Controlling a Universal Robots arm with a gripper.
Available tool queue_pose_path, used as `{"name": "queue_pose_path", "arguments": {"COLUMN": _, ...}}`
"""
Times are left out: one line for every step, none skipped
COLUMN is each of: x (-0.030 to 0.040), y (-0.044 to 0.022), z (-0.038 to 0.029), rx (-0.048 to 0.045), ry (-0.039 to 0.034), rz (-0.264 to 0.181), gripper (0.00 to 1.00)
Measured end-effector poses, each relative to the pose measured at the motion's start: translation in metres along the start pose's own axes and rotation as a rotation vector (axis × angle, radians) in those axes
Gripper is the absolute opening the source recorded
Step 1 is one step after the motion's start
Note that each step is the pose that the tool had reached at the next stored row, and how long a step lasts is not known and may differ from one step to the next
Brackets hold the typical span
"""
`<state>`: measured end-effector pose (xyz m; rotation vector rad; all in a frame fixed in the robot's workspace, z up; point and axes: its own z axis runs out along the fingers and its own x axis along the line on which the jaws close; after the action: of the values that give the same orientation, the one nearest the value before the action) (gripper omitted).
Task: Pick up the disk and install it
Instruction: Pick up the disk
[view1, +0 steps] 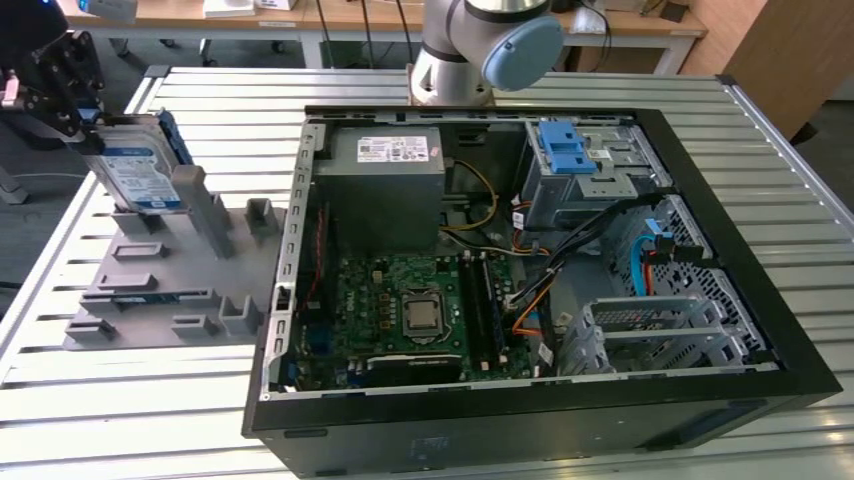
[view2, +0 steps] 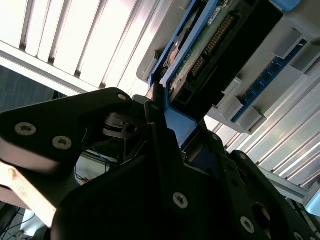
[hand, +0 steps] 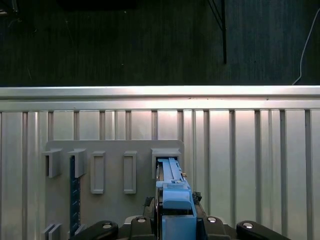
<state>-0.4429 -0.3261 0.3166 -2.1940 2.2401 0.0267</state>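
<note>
The disk (view1: 134, 172), a silver drive with a blue-and-white label and blue side rails, stands tilted on edge at the exterior view's left. Its lower end is at a slot of the grey holder rack (view1: 160, 290). My gripper (view1: 94, 122) is shut on the disk's upper end. In the first wrist view the blue rail of the disk (hand: 174, 192) runs from between my fingers down to a rack slot (hand: 166, 152). The second wrist view shows the disk's circuit-board side (view2: 215, 37) and a black finger (view2: 159, 131) pressed against its blue rail. Whether the disk still sits in the slot is unclear.
The open computer case (view1: 287, 300) lies flat at the middle of the slatted metal table (view1: 120, 400). Inside it are a grey power-supply box (view1: 387, 165), a motherboard (view1: 414, 310), and a silver cage with a light-blue latch (view1: 571, 155). The arm's base (view1: 474, 50) stands behind the case.
</note>
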Motion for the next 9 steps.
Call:
{"name": "queue_pose_path", "arguments": {"x": 0.0000, "y": 0.0000, "z": -0.0005, "rx": -0.0002, "ry": 0.0001, "rz": 0.000, "gripper": 0.36}}
{"name": "queue_pose_path", "arguments": {"x": 0.0000, "y": 0.0000, "z": -0.0007, "rx": 0.0001, "ry": 0.0000, "rz": 0.000, "gripper": 0.36}}
{"name": "queue_pose_path", "arguments": {"x": 0.0000, "y": 0.0000, "z": -0.0010, "rx": 0.0000, "ry": 0.0000, "rz": 0.000, "gripper": 0.36}}
{"name": "queue_pose_path", "arguments": {"x": 0.0000, "y": 0.0000, "z": -0.0014, "rx": -0.0001, "ry": 0.0000, "rz": 0.000, "gripper": 0.36}}
{"name": "queue_pose_path", "arguments": {"x": 0.0000, "y": 0.0000, "z": -0.0019, "rx": -0.0002, "ry": 0.0001, "rz": 0.000, "gripper": 0.36}}
{"name": "queue_pose_path", "arguments": {"x": 0.0000, "y": 0.0000, "z": -0.0021, "rx": -0.0001, "ry": 0.0000, "rz": 0.000, "gripper": 0.36}}
{"name": "queue_pose_path", "arguments": {"x": 0.0000, "y": 0.0000, "z": -0.0024, "rx": 0.0000, "ry": 0.0000, "rz": 0.000, "gripper": 0.36}}
{"name": "queue_pose_path", "arguments": {"x": 0.0000, "y": 0.0000, "z": -0.0026, "rx": 0.0001, "ry": 0.0000, "rz": 0.000, "gripper": 0.36}}
{"name": "queue_pose_path", "arguments": {"x": 0.0000, "y": 0.0000, "z": -0.0029, "rx": -0.0001, "ry": 0.0000, "rz": 0.000, "gripper": 0.36}}
